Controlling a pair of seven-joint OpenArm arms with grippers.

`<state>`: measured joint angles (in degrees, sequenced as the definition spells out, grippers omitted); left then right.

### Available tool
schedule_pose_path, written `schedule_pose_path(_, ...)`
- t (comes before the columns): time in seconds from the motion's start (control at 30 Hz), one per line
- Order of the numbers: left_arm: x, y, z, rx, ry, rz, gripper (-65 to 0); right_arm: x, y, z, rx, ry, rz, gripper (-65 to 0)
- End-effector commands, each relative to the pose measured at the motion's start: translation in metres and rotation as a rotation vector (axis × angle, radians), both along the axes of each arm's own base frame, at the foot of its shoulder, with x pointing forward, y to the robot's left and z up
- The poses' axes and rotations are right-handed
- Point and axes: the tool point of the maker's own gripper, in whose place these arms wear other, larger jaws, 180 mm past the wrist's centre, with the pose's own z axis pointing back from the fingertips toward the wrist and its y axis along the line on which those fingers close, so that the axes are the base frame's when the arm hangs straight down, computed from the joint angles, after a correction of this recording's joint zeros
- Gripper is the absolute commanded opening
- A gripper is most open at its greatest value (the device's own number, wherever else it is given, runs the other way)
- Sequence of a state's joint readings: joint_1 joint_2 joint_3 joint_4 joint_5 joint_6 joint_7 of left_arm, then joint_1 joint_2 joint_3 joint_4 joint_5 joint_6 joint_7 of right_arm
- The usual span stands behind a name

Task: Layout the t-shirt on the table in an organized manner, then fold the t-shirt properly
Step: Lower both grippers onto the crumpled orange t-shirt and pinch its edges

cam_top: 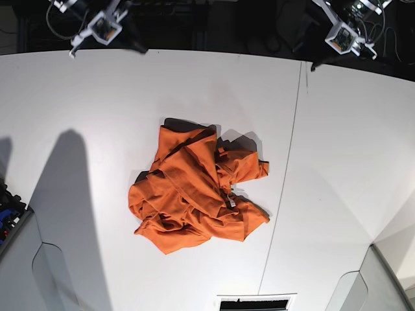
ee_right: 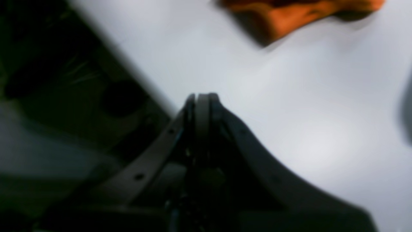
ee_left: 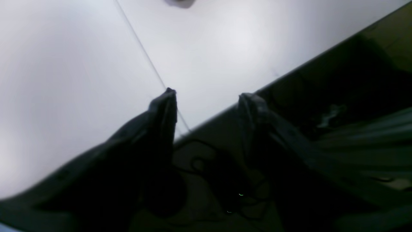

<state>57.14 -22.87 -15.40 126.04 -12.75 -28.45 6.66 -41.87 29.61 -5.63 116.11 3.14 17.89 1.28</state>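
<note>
one t-shirt (cam_top: 194, 194) lies crumpled on the table (cam_top: 78, 116); left hand (ee_left: 206, 96) spread empty, right hand (ee_right: 202, 96) closed empty.

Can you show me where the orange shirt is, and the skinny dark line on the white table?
crumpled orange fabric t-shirt (cam_top: 194, 194), base view, middle of the heap
thin dark seam line (cam_top: 288, 162), base view, midway along it

**Bright overhead view, soft wrist views**

The base view is sharp and evenly lit; the white surface (cam_top: 97, 129) carries long grey shadows at left, and its edges bow. Both wrist views are blurred, with dim foregrounds. The t-shirt (cam_top: 194, 194) casts short dark shadows along its upper edge.
</note>
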Motion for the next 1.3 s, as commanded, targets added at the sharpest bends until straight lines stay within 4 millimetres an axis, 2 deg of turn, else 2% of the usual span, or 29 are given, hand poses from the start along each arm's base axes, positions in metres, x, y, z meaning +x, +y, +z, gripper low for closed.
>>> schedule_pose_path(0.0, 0.008, 0.000, 0.010, -0.006, -0.041, -0.014, -28.5, 0.014, 0.003, 0.010, 0.029, -0.035, -0.019, -64.8)
schedule_pose_path(0.1, 0.027, 0.003, 0.020, 0.009, -0.103, -0.035, -27.1, 0.049, 0.009, 0.019, 0.066, -0.060, -0.077, -60.6)
schedule_pose_path(0.23, 0.057, 0.001, 0.038, -0.010, -0.188, -0.075, -27.1, 0.076, 0.017, 0.022, 0.078, -0.063, -0.149, -40.7)
schedule_pose_path(0.3, 0.070, 0.010, 0.038, 0.032, -0.201, -0.088, -27.1, 0.089, 0.028, 0.033, 0.142, -0.095, -0.191, -35.2)
schedule_pose_path(0.37, 0.074, 0.021, 0.032, 0.057, -0.189, -0.070, -27.1, 0.101, 0.037, 0.042, 0.192, -0.119, -0.229, -35.3)
schedule_pose_path(0.47, 0.075, 0.031, 0.022, 0.065, -0.167, -0.048, -27.1, 0.122, 0.044, 0.044, 0.235, -0.138, -0.294, -35.3)
schedule_pose_path(0.63, 0.090, 0.044, 0.013, 0.065, -0.172, -0.001, -26.7, 0.163, 0.053, 0.028, 0.251, -0.135, -0.325, -35.3)
schedule_pose_path(0.77, 0.102, 0.052, 0.008, 0.042, -0.182, 0.052, -26.7, 0.185, 0.053, 0.019, 0.250, -0.126, -0.347, -35.2)
schedule_pose_path(0.93, 0.112, 0.047, 0.015, 0.012, -0.212, 0.051, -26.7, 0.206, 0.043, 0.022, 0.239, -0.148, -0.389, -35.2)
schedule_pose_path(1.03, 0.118, 0.034, 0.016, -0.010, -0.223, 0.023, -26.6, 0.216, 0.031, 0.026, 0.236, -0.166, -0.421, -35.2)
schedule_pose_path(1.13, 0.124, 0.018, 0.010, -0.021, -0.219, -0.019, -26.6, 0.225, 0.019, 0.023, 0.229, -0.166, -0.453, -35.2)
schedule_pose_path(1.27, 0.144, 0.006, -0.005, -0.046, -0.205, -0.043, -26.6, 0.236, 0.012, 0.009, 0.215, -0.136, -0.471, -35.2)
